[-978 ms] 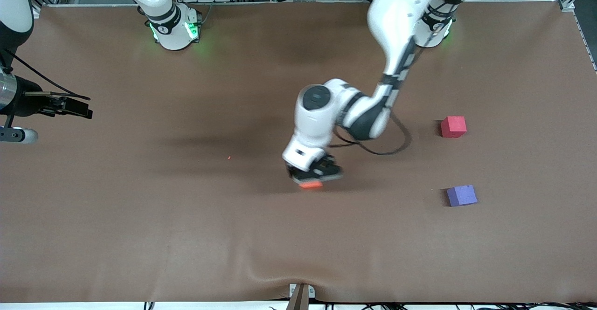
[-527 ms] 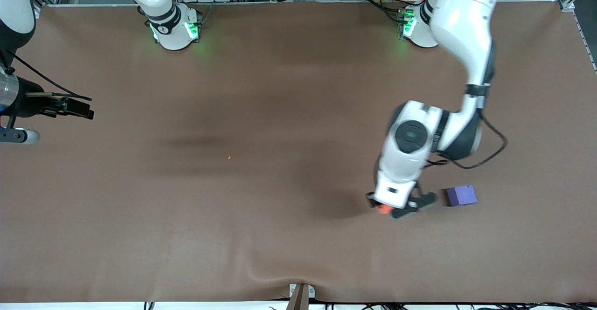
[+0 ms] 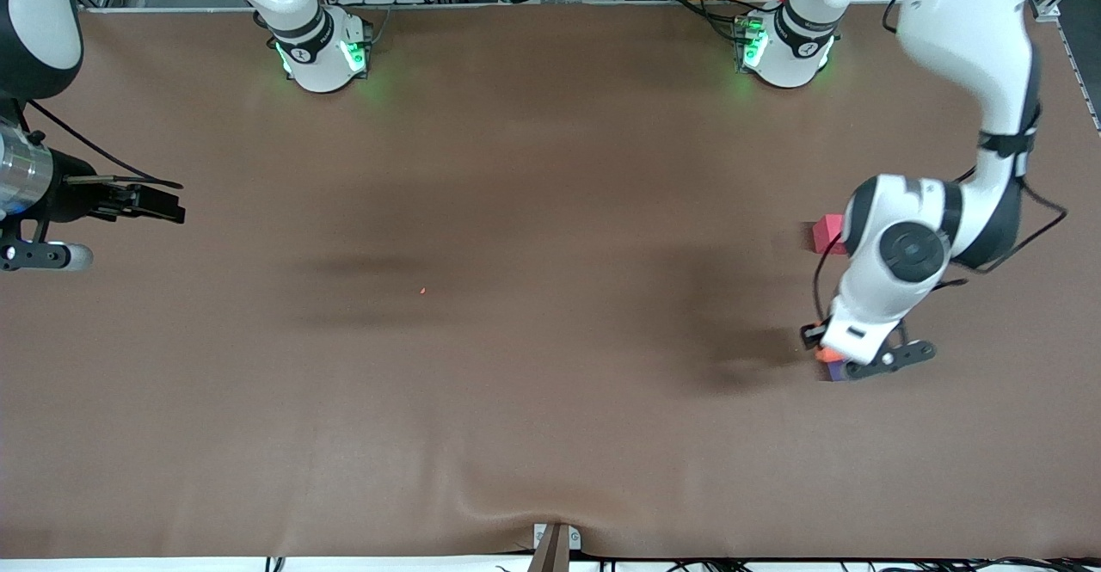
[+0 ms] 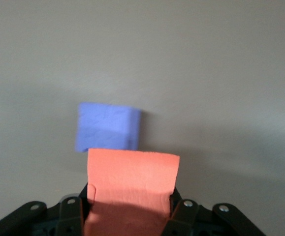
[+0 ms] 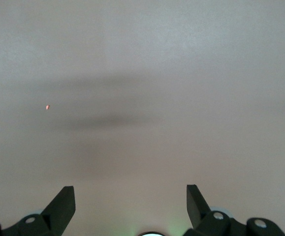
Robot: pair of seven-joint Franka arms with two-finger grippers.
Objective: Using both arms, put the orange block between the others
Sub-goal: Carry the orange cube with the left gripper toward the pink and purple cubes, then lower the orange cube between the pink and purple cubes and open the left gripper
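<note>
two fingers of my left gripper [image 3: 827, 357] clamp the orange block [image 4: 130, 183] on its flat sides, over the purple-blue cube [image 4: 108, 127]. it looks light, soft foam, so i squeeze gently. pinkish-red cube [image 3: 827, 233] sits farther. right gripper [image 5: 131, 202] waits, jaws wide, empty.

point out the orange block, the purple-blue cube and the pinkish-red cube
orange block [image 4: 131, 173], left wrist view, on its front face above the fingers
purple-blue cube [image 4: 105, 132], left wrist view, on its visible top face
pinkish-red cube [image 3: 827, 233], front view, on the part showing beside the left arm
</note>
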